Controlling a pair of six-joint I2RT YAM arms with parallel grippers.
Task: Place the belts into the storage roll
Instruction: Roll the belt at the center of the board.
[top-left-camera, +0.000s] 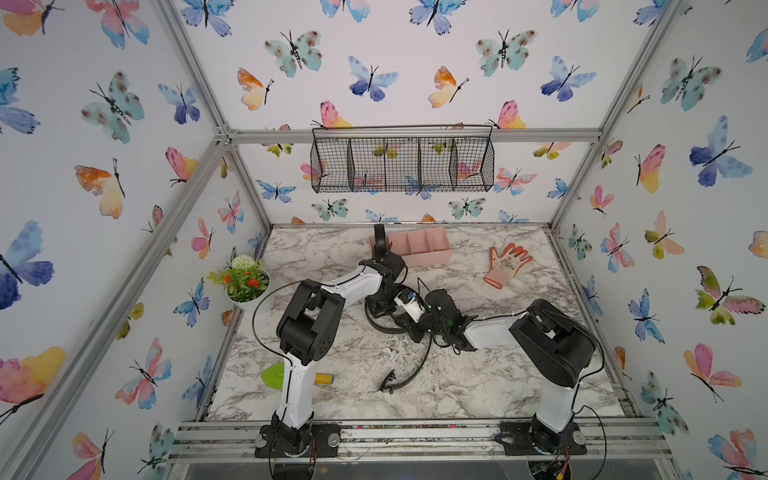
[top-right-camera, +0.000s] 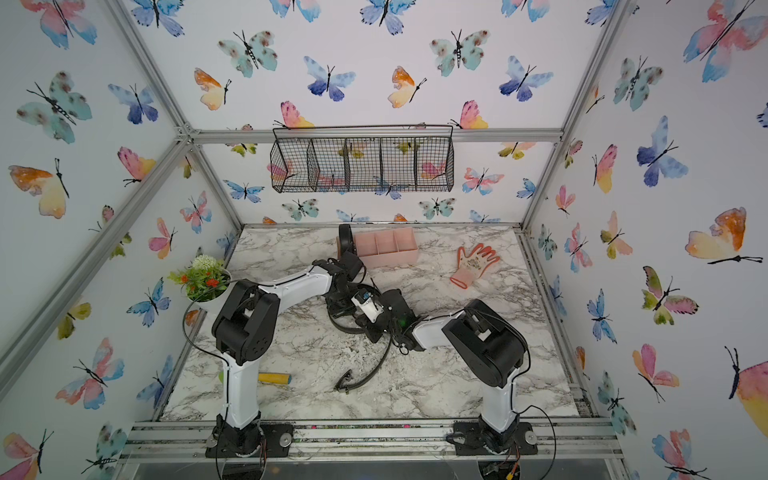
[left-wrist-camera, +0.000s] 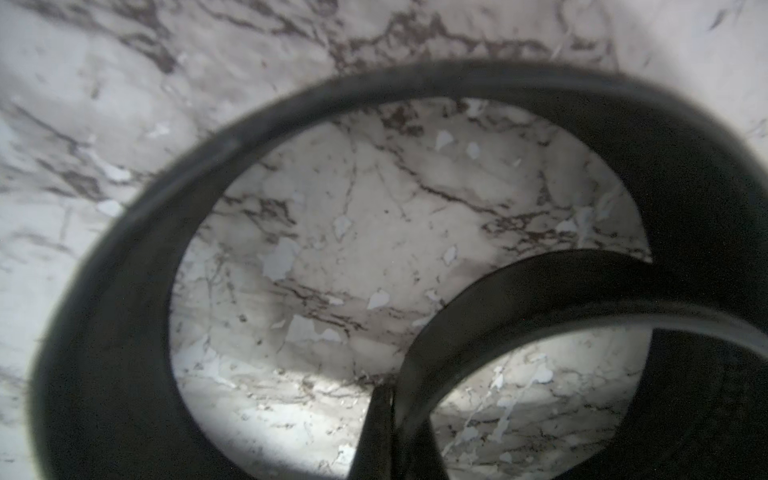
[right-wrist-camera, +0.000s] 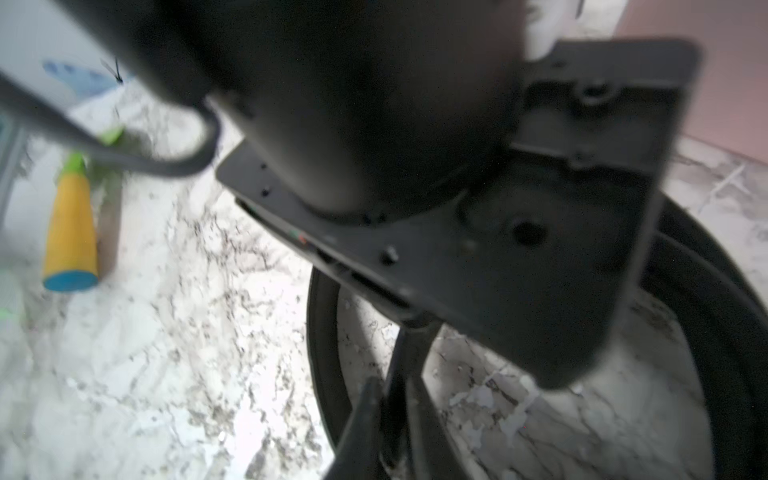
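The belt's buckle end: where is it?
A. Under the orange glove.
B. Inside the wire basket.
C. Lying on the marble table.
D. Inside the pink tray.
C: in both top views the buckle end lies bare on the marble table, well apart from the pink tray.

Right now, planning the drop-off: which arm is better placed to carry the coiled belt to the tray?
Probably left: the left gripper pinches the belt, and its wrist sits nearest the pink tray.
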